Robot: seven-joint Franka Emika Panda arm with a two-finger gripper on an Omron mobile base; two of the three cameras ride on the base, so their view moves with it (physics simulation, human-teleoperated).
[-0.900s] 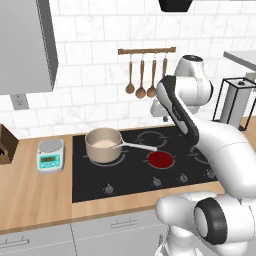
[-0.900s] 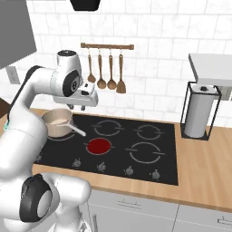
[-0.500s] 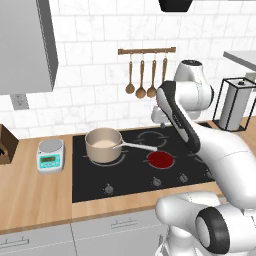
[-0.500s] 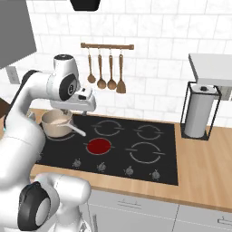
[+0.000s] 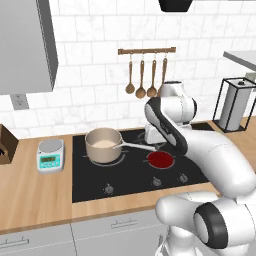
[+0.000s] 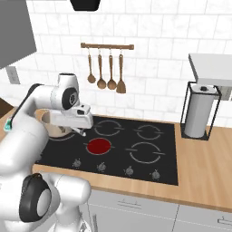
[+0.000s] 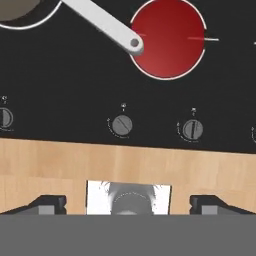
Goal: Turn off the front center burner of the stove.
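The front center burner [image 5: 160,159] glows red on the stove [image 6: 172,170], the saucepan's handle [image 7: 107,26] overlapping its rim. The gripper [image 7: 127,202] hangs spread above the knobs [image 7: 121,125] — fingertips cut off by the frame's edge.

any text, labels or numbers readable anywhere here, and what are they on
None can be read.
Small white marks above the round dark knobs on the black glass stove: too small and blurred to read.
The green display of the small white kitchen scale: dark specks, too blurred to read.
The glowing red front center burner, the metal saucepan and the hanging wooden utensils carry no writing.
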